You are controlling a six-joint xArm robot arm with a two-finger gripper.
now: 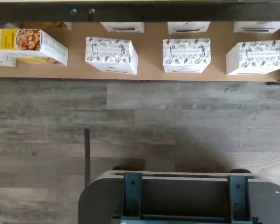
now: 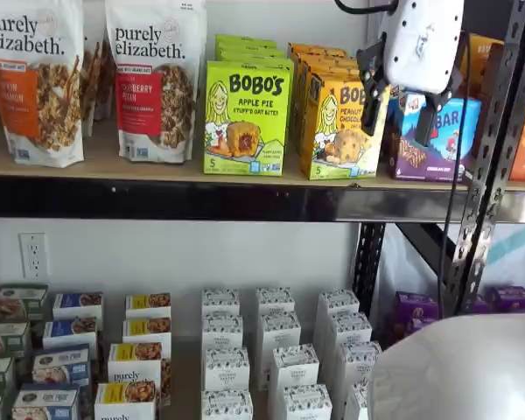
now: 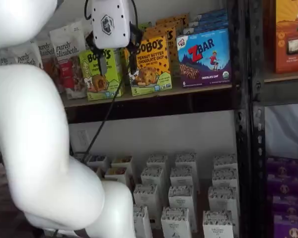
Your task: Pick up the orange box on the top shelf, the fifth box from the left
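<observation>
The top shelf (image 2: 157, 171) is a tan board on a glossy black front beam, carried by black perforated uprights; everything else sits relative to it. On it, in both shelf views, the orange box (image 2: 337, 131) stands upright at the front edge, with the lime-green Apple Pie box (image 2: 245, 118) just beside it on one side and the blue-purple ZBar box (image 2: 437, 131) near it on the other. It is a yellow-orange carton with "BOBO'S" in dark capitals, "Peanut Butter Chocolate Chip" beneath, a cartoon blonde girl at one side of the face and a photo of an oat bite low down; more orange cartons line up behind it. Two purely elizabeth bags (image 2: 153, 79) stand further along the same board.

The gripper (image 2: 401, 101) hangs in front of the shelf, level with the boxes, its white body overlapping the orange carton's upper corner. Its two black fingers (image 2: 372, 96) show a plain gap between them, holding nothing.
</observation>
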